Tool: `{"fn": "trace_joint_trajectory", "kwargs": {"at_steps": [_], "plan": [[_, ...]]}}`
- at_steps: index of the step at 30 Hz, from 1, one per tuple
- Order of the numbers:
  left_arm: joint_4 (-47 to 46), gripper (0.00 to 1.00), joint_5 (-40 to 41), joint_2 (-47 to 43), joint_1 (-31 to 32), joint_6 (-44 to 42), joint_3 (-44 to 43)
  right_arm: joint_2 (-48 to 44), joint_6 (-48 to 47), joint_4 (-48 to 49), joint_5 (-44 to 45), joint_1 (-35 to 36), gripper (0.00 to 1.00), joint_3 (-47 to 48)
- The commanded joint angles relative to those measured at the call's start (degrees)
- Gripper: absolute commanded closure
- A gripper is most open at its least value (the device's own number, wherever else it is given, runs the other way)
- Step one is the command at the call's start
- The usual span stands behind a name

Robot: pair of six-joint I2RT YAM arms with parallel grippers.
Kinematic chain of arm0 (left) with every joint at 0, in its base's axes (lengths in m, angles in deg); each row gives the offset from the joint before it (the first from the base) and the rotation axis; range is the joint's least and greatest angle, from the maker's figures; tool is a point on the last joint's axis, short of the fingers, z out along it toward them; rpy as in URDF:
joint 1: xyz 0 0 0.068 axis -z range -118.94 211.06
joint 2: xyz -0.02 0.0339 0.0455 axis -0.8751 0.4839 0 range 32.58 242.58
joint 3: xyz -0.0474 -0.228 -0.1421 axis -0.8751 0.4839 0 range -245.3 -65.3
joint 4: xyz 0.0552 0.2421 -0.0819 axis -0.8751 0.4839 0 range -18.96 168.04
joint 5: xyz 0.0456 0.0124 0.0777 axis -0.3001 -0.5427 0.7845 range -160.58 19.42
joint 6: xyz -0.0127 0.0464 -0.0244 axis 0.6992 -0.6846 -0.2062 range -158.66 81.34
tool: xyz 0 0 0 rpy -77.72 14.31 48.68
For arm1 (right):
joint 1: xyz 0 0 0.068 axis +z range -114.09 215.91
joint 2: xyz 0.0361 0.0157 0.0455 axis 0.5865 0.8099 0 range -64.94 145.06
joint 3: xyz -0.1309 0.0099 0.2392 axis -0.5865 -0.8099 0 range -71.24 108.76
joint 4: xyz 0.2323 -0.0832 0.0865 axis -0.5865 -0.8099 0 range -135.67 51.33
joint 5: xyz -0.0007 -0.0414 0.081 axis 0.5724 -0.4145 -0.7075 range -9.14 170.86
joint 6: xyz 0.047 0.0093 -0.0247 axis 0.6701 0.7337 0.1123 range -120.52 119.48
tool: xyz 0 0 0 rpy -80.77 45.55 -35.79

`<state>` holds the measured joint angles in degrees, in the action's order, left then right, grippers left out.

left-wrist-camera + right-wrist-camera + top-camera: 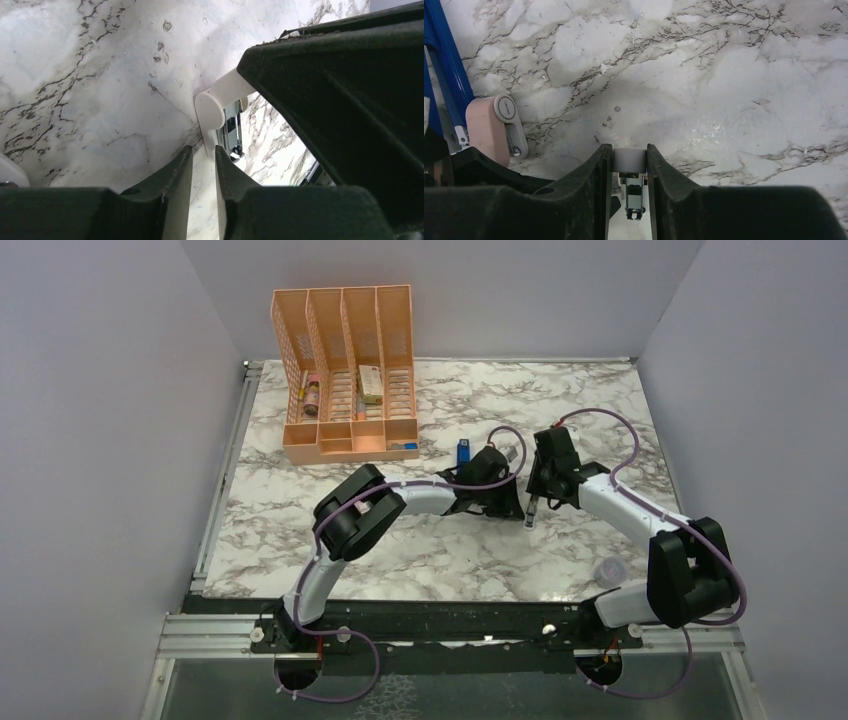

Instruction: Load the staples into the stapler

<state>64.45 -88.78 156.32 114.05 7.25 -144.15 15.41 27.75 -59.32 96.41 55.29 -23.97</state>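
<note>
A blue thing [463,452] lies on the marble just left of both grippers and shows as a blue bar [446,70] at the left edge of the right wrist view. My right gripper [629,148] is shut on the stapler, a white-capped piece [629,159] with a silvery metal channel [635,200] running back between the fingers. In the top view this piece hangs as a thin strip [530,512] under the right gripper [533,498]. My left gripper [204,149] faces it from the left [510,502]. Its jaws stand a narrow gap apart, with the white cap [215,107] just ahead of the tips. No staples are in view.
A pink block [486,132] with a white rounded clip piece [509,117] lies beside the blue thing. An orange desk organizer [345,370] with small items stands at the back left. A small translucent round thing [608,570] sits near the right arm's base. Grey walls enclose the table.
</note>
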Motion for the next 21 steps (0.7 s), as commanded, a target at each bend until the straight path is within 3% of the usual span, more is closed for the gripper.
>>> {"fn": "trace_joint_trajectory", "kwargs": {"at_steps": [1, 6, 14, 21], "plan": [[2.45, 0.78, -2.04, 1.88, 0.45, -1.26, -2.72, 0.55, 1.72, -0.61, -0.66, -0.30, 0.70, 1.51], [2.44, 0.79, -3.06, 2.86, 0.62, -1.11, -3.17, 0.55, 2.41, -1.10, -1.57, -0.30, 0.71, 1.71], [8.23, 0.92, -0.02, 4.30, 0.62, 0.01, -5.14, -0.69, 3.56, -3.65, -6.19, -0.30, 0.72, 1.68], [9.20, 0.95, 1.14, 4.42, 0.62, 2.09, -5.66, -4.00, 5.64, -5.67, -10.97, -0.17, 0.73, -0.64]]}}
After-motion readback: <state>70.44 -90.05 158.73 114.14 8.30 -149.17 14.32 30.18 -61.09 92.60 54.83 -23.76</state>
